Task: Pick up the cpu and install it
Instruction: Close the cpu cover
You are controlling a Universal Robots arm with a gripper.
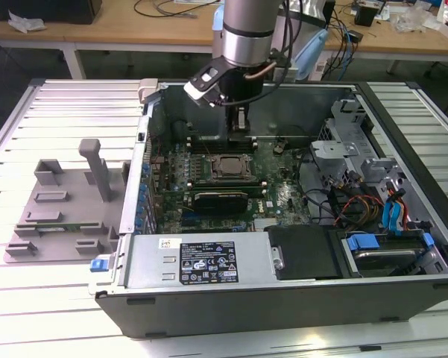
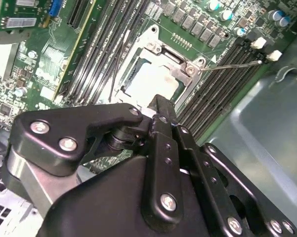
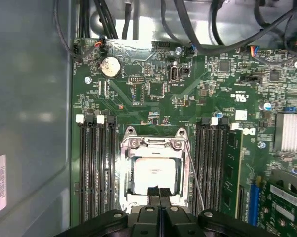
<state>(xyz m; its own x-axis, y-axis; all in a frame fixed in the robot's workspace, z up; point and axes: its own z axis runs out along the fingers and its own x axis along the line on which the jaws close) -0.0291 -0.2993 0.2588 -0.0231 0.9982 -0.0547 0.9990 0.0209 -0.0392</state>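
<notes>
Cpu [image 3: 155,173], small flat square chip with a shiny silver-grey metal lid: lies level inside the silver metal socket frame [image 3: 124,168] on the green motherboard [image 3: 153,108], between two banks of black memory slots [image 3: 96,168]. Shows as a bright square in both wrist views [image 2: 155,81].

Black two-finger gripper [image 3: 158,191] hangs directly over the chip's near edge, fingers pressed together with nothing between them; hard to say whether the tips touch the lid or hover just above.

Likely light and rigid, smooth and slippery on top, delicate underneath. Best taken by two opposite side edges, kept flat, never tilted or dragged. Thin wire retaining lever [image 3: 195,177] stands just beside the frame.

Tight working space: open grey computer case [image 1: 283,298] with walls, cables and drive bays near the arm. Rests on a pale slatted metal table [image 1: 60,313], grey plastic tray [image 1: 56,216] well apart on the exterior view's left.
</notes>
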